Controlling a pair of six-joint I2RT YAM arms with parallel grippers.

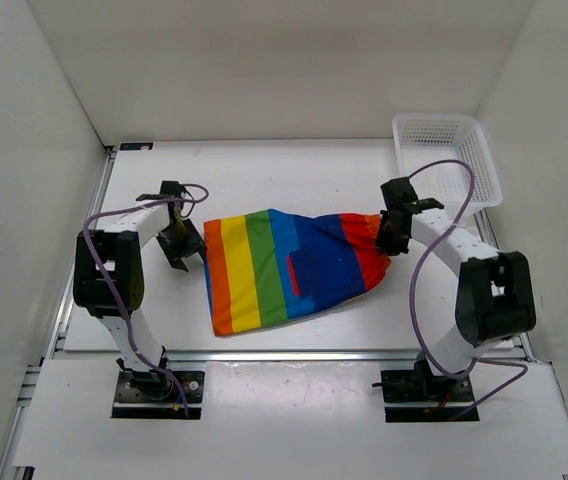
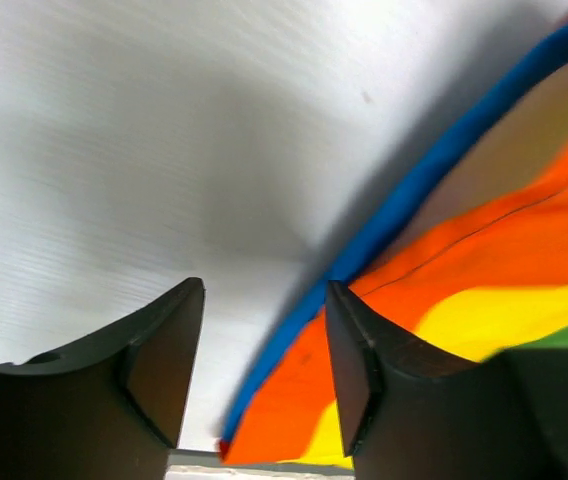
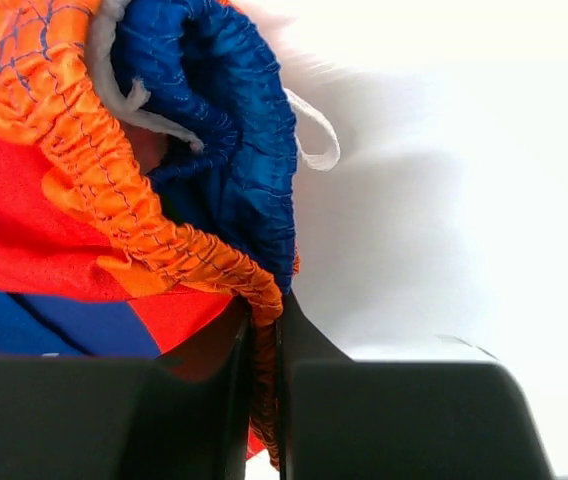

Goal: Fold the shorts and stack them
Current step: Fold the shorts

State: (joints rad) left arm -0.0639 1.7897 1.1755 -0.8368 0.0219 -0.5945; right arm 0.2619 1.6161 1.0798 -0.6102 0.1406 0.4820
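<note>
The rainbow-striped shorts [image 1: 284, 268] lie spread on the white table between the arms, orange and yellow stripes at the left, blue and red at the right. My right gripper [image 1: 388, 236] is shut on the gathered orange waistband [image 3: 179, 250] at the shorts' right end; a white drawstring [image 3: 309, 130] shows there. My left gripper [image 1: 181, 247] is open and empty just left of the shorts' left edge. In the left wrist view the blue hem and orange stripe [image 2: 464, 250] lie just past its right finger [image 2: 359, 370].
A white plastic mesh basket [image 1: 446, 158] stands at the back right, behind the right arm. White walls enclose the table on three sides. A metal rail [image 1: 284, 353] runs along the table's near edge.
</note>
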